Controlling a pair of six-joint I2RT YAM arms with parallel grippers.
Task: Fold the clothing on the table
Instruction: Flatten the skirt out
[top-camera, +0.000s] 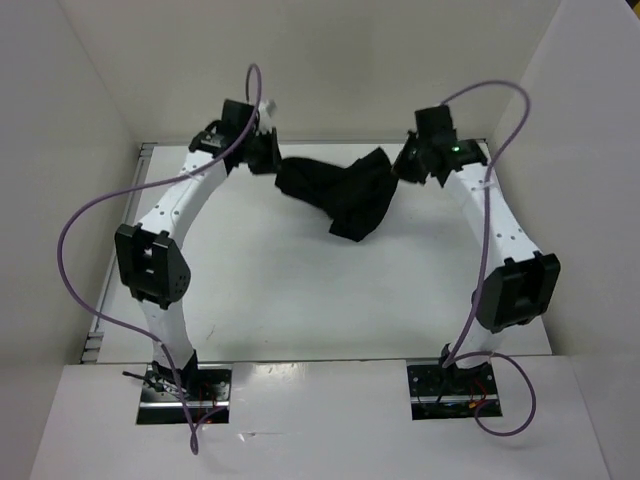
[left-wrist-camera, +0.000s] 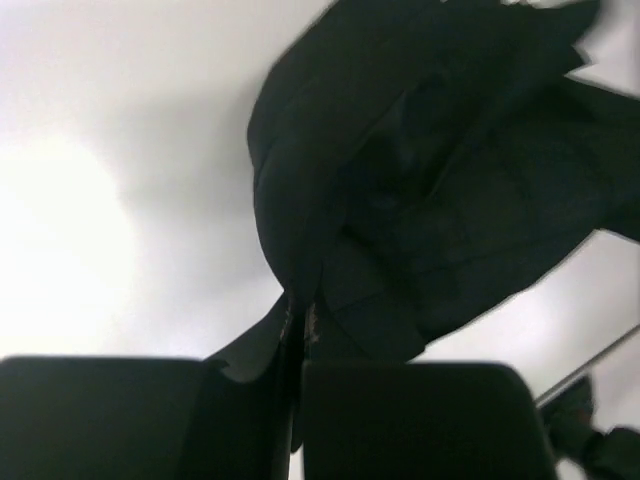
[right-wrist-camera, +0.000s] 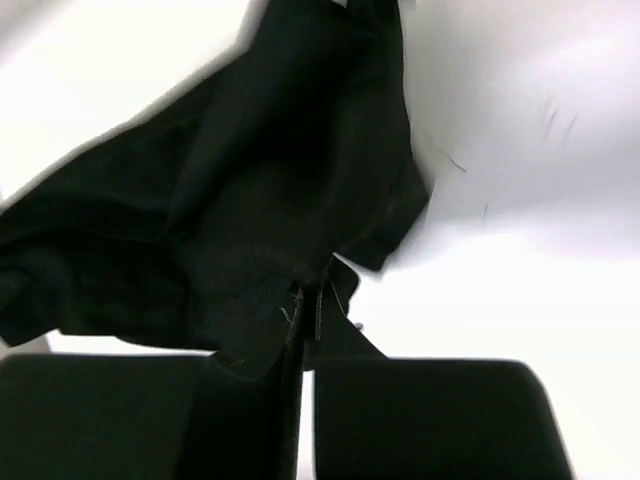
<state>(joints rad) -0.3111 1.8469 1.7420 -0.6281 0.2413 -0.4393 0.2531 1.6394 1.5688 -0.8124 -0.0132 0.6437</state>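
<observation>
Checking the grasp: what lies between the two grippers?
The clothing spans from left gripper to right gripper, pinched by both; top view shows it.

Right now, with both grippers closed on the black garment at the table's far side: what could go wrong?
1. The left gripper and right gripper each pinch only a thin edge of the plain black fabric garment; pulling apart may slip it free.
2. The garment sags bunched up between them over the white tabletop; laying it down now would likely trap creases.
</observation>
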